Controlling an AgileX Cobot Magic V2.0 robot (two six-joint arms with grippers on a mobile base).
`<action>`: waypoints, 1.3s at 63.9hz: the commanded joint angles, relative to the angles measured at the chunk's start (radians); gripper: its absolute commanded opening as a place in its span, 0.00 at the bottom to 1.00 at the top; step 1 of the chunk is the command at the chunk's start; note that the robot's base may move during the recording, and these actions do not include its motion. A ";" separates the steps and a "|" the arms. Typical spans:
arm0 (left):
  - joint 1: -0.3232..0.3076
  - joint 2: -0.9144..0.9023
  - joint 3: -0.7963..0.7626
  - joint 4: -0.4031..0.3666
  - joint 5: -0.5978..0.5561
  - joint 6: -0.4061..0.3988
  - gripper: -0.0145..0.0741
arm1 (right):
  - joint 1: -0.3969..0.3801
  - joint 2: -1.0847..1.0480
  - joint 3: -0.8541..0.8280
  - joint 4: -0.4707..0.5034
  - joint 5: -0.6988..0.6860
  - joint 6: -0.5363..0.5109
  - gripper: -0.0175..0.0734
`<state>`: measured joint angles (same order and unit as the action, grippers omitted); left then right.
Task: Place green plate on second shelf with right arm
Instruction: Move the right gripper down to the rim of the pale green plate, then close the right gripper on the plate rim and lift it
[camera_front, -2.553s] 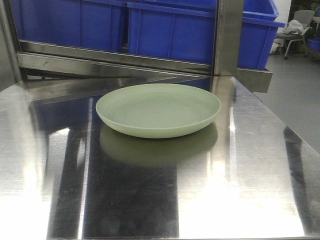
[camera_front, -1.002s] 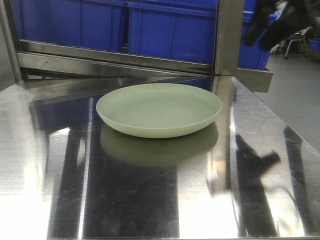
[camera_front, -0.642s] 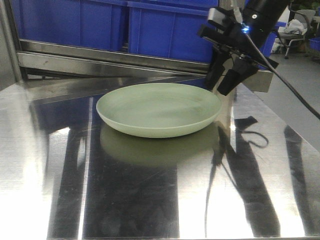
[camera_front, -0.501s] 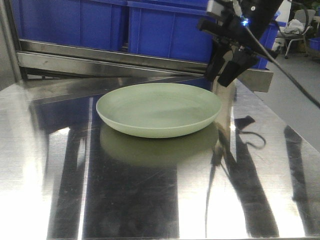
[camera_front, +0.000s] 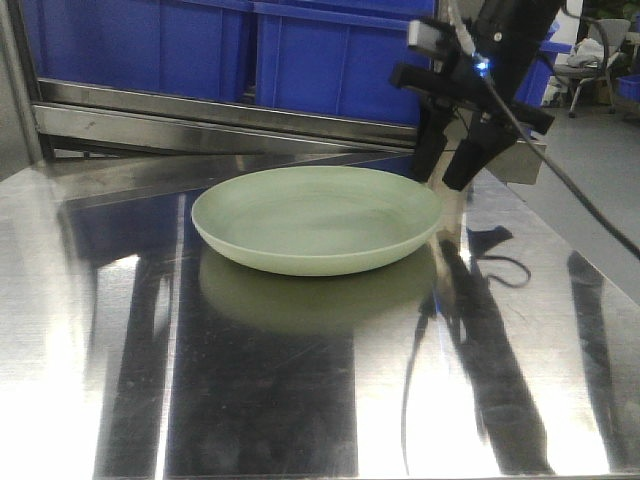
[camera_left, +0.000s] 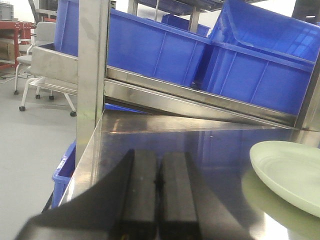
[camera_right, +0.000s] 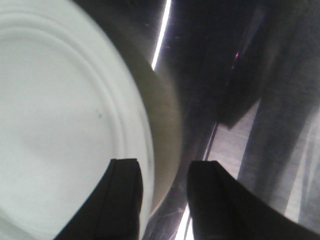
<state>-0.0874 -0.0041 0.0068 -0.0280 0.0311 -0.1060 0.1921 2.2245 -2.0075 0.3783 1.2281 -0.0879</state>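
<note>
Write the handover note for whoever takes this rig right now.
Right claw: open, one finger on each side of the right rim of the green plate, not gripping.
Left claw: shut, empty, near the left edge of the steel table, apart from the plate.
Done: approach only; plate lies flat on the table.
Left: close on the rim, lift, set plate on the second shelf.

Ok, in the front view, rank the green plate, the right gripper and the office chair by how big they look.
1. green plate, largest by far.
2. right gripper.
3. office chair, smallest, but it stands far back and is partly hidden, so that says nothing of its true size.
</note>
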 joint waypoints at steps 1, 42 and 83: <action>-0.007 -0.016 0.041 -0.008 -0.087 -0.003 0.31 | 0.000 -0.057 -0.036 0.020 -0.032 0.006 0.59; -0.007 -0.016 0.041 -0.008 -0.087 -0.003 0.31 | 0.032 -0.012 -0.036 0.030 -0.067 0.005 0.59; -0.007 -0.016 0.041 -0.008 -0.087 -0.003 0.31 | 0.028 -0.042 -0.037 0.050 -0.020 0.005 0.25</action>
<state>-0.0874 -0.0041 0.0068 -0.0280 0.0311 -0.1060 0.2273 2.2775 -2.0096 0.4220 1.2069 -0.0861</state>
